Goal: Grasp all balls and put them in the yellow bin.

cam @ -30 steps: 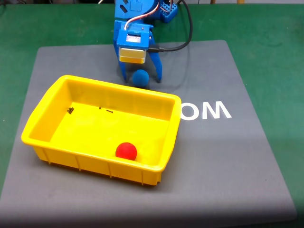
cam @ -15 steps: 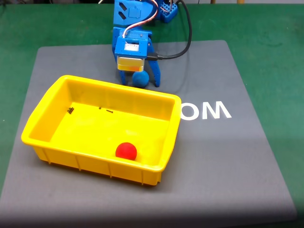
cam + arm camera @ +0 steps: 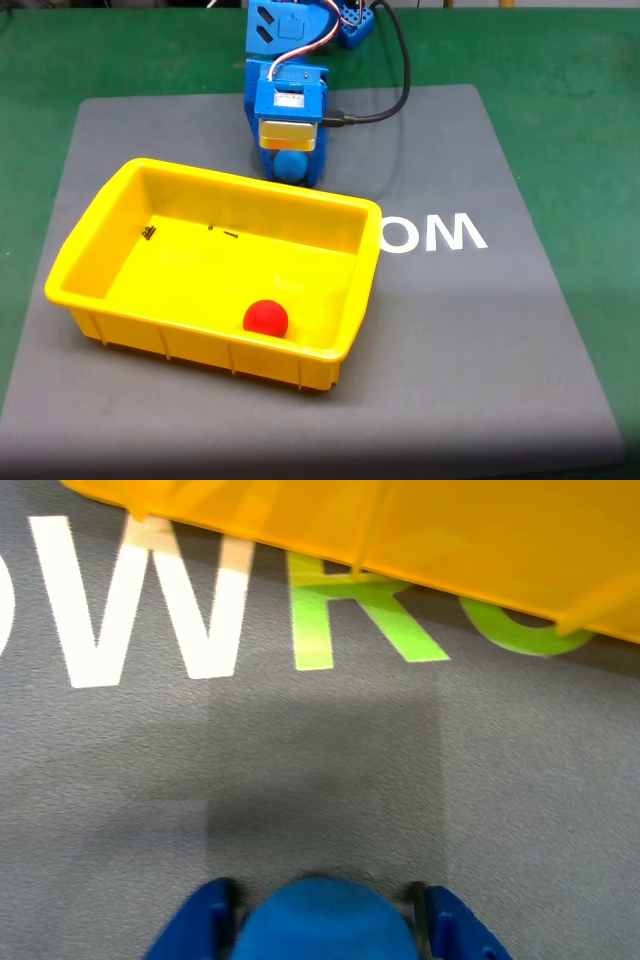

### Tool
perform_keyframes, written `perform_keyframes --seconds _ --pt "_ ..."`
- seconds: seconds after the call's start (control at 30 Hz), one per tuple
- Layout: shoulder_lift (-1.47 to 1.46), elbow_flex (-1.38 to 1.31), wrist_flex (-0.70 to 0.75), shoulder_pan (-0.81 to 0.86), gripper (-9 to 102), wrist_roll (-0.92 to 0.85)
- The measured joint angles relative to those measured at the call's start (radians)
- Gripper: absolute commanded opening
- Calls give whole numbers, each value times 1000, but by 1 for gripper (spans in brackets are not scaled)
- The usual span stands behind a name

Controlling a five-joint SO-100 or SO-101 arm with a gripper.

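Observation:
The yellow bin [image 3: 95, 235] sits on the grey mat in the fixed view, and its outer wall [image 3: 450, 535] runs along the top of the wrist view. A red ball [image 3: 266, 318] lies inside the bin near its front wall. The blue ball [image 3: 291, 165] rests on the mat just behind the bin's far rim. My blue gripper [image 3: 292, 172] stands over it, fingers closed against its sides. In the wrist view the blue ball [image 3: 325, 920] fills the gap between the two fingertips of the gripper [image 3: 325, 925] at the bottom edge.
The grey mat [image 3: 480, 340] carries white and green lettering [image 3: 150, 600] and lies on a green table [image 3: 580, 70]. A few tiny dark bits [image 3: 149, 232] lie on the bin floor. A black cable [image 3: 385, 95] loops from the arm.
The gripper's fingers, spread wide around the blue ball a second ago, have closed onto it. The red ball and the bin have not moved.

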Motion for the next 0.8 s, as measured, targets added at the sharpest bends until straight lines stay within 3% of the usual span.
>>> perform_keyframes --seconds 0.5,0.8 --pt "80 -11 8 -8 0 8" --pt "132 -339 123 -49 0 94"
